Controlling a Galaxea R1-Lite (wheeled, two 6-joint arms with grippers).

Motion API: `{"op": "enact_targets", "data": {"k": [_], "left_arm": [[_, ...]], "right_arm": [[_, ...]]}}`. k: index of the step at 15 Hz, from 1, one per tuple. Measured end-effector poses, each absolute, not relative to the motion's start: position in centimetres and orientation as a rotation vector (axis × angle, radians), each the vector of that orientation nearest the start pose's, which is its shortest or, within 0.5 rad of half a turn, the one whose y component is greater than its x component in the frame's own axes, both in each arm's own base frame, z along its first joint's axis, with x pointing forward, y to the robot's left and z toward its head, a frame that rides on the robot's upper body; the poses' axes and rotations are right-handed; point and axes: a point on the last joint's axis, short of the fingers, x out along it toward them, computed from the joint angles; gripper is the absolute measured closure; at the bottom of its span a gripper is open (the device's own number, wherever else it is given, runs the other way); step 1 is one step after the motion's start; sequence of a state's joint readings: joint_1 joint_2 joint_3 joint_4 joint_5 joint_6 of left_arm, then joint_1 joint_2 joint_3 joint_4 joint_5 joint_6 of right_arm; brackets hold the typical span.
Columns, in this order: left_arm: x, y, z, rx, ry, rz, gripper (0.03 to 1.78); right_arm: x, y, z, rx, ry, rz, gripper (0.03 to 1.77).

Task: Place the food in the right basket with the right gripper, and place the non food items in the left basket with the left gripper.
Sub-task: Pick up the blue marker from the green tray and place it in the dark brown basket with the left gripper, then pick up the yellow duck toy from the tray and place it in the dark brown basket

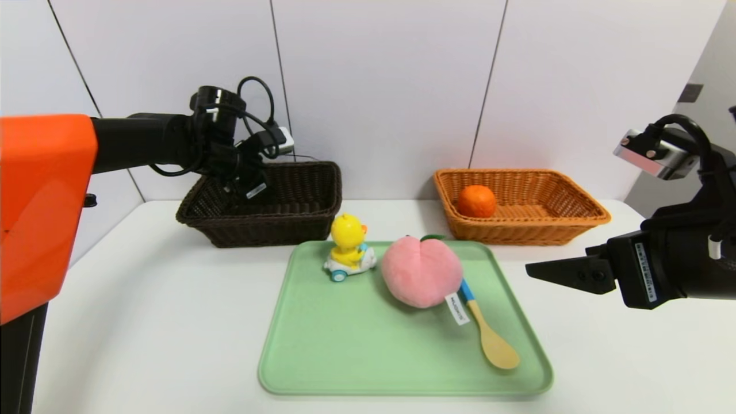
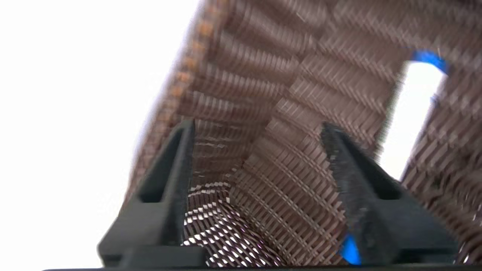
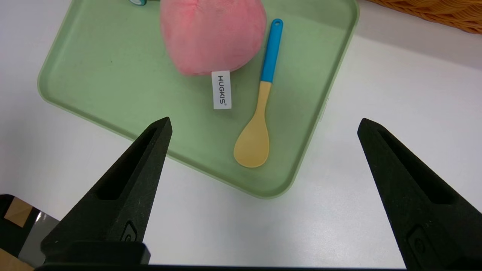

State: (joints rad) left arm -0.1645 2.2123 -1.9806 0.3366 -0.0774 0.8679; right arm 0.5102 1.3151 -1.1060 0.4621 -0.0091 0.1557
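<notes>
Nearest on the white counter (image 1: 144,322), the green tray (image 1: 322,356) is carrying the yellow spoon with its blue handle (image 1: 489,333), the pink plush peach (image 1: 421,273) lying against that handle, and the yellow duck toy on its white car (image 1: 348,248) toward the far rim. The right claw (image 3: 263,124) is hovering off the tray's right edge with its fingers spread wide and holding nothing; its wrist view is showing the peach's white tag and the whole spoon, while the duck is cut off there to a sliver. Farther back, the orange-tan wicker basket (image 1: 575,221) is holding the orange (image 1: 476,201). To the left, the left claw (image 2: 260,128) is reaching into the dark brown wicker basket (image 1: 299,221), its fingers apart and empty. Only the left wrist view is revealing the white marker with a blue cap (image 2: 412,113) lying inside that basket, blurred; from the head view the arm and the basket wall are hiding it.
</notes>
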Motion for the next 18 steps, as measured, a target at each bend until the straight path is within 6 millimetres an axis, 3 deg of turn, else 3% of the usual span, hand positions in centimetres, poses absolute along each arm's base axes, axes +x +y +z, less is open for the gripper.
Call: {"op": "enact_targets", "data": {"k": [6, 11, 15, 18], "left_arm": [[41.9, -7.6, 26.8, 0.529, 0.39, -0.363, 0.34], [35.8, -9.6, 31.0, 0.242, 0.442, -0.384, 0.23], [29.4, -12.2, 31.2, 0.226, 0.485, -0.513, 0.18], [24.2, -13.7, 29.8, 0.243, 0.467, -0.684, 0.15]], "right_arm": [[16.5, 9.0, 26.6, -0.011, 0.678, 0.419, 0.1], [16.6, 9.0, 26.5, 0.012, 0.613, 0.431, 0.1], [16.4, 8.9, 25.8, 0.015, 0.609, 0.433, 0.1], [16.2, 8.8, 25.5, 0.014, 0.616, 0.429, 0.1]]}}
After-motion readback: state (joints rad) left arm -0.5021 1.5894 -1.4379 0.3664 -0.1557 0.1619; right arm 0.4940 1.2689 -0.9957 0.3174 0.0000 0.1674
